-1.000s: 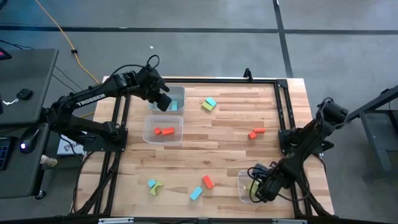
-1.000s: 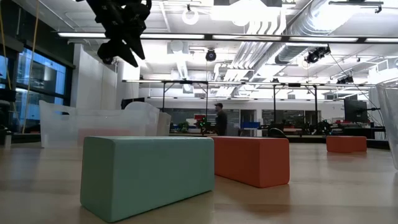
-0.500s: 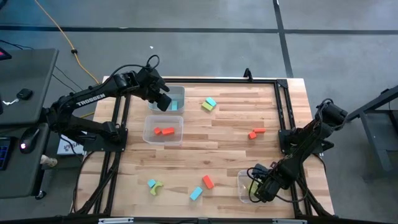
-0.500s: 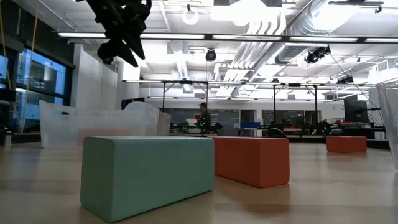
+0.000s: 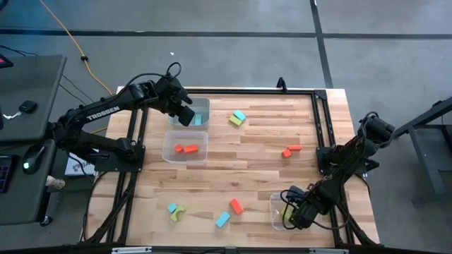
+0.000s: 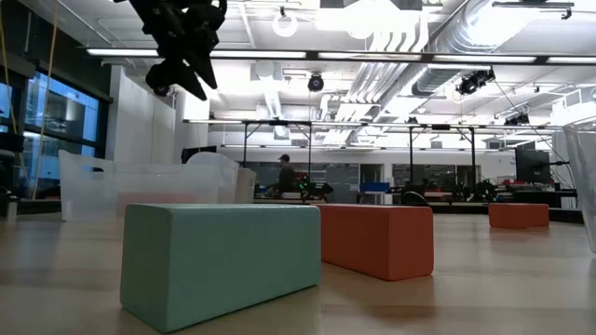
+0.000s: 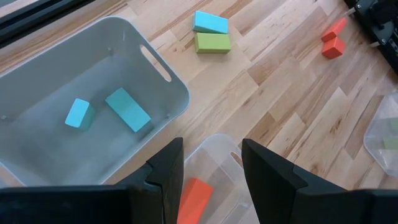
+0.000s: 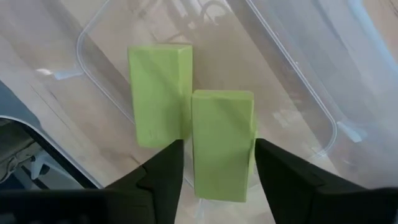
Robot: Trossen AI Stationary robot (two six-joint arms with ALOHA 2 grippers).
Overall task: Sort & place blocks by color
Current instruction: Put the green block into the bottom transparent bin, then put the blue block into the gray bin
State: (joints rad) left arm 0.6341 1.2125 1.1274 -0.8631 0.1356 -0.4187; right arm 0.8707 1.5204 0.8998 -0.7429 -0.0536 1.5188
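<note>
On the left, our left tool [image 5: 185, 115] hovers above the far bins with its fingers spread and nothing between them, poised, we judge, over the clear bin for blues [image 7: 155, 62], where two smooth cyan blocks [image 7: 127, 109] lie on the frosted floor. Just beside it the bin for reds [image 5: 185, 148] holds orange blocks, one of which [image 7: 194, 198] shows under the tool. Loose blocks lie across the pale wooden table [image 5: 247, 162]: a cyan piece touching a green arch [image 5: 176, 210] near the front left, a cyan block [image 5: 222, 219] and a red one [image 5: 236, 206] near the front middle, a cyan and green pair [image 5: 237, 118] at the far middle, and a red pair [image 5: 290, 150] further right. At the front right, our right tool [image 8: 217, 162] hangs over a third clear bin [image 8: 298, 68] with its fingers apart; two matte green bricks [image 8: 160, 93] rest inside side by side, seemingly touching, the nearer one [image 8: 222, 143] probably let go, though we cannot be sure.
</note>
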